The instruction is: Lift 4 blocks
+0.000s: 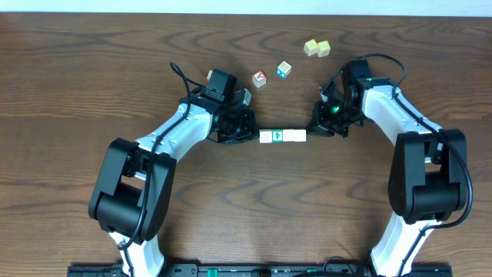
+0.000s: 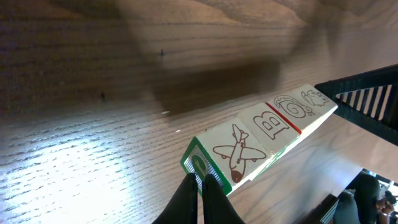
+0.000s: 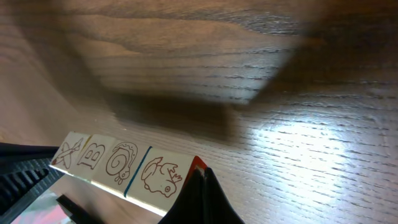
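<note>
Four blocks in one row, clamped endwise between left hand and right hand, each pressed together, above table

Dark wood-grain table, glare-lit; perhaps a pale wall behind.

From overhead, the marks on the row of blocks are too small for us to read. In the left wrist view the bottom edge cuts off the left gripper, so we see only its fingertips.

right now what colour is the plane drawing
The plane drawing is brown, on cream; clearest in left wrist view.
</note>
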Available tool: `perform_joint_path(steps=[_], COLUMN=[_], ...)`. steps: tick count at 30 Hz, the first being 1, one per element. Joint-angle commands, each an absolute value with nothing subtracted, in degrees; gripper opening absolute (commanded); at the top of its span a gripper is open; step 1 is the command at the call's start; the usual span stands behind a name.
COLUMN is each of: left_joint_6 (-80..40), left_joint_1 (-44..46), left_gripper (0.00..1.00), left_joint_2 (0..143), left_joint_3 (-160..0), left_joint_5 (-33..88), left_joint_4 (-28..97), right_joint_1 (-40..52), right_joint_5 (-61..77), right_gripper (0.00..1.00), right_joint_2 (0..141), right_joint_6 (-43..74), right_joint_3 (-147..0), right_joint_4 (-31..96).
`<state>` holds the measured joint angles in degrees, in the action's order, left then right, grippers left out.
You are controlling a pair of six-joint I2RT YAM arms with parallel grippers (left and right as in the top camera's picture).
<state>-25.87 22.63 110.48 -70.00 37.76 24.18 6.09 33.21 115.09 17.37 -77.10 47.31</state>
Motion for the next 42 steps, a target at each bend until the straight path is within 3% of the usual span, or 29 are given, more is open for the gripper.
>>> perform_joint_path(steps=[1, 42], left_joint_6=[-25.6, -25.8], left_joint_1=[23.7, 24.0], left_gripper=[0.07, 0.07], left_joint_2=[108.6, 104.2], left_joint_3=[-70.8, -70.8], left_joint_5=[41.6, 43.1], left_joint_4=[23.6, 23.8], right_joint_1=[8.0, 9.0], right_joint_5=[43.6, 45.8], right_gripper=[0.01, 0.01], right_joint_2=[114.1, 108.7], right_joint_6=[16.7, 18.2], right_joint_3=[-77.4, -77.4], right_joint_4=[47.3, 49.1])
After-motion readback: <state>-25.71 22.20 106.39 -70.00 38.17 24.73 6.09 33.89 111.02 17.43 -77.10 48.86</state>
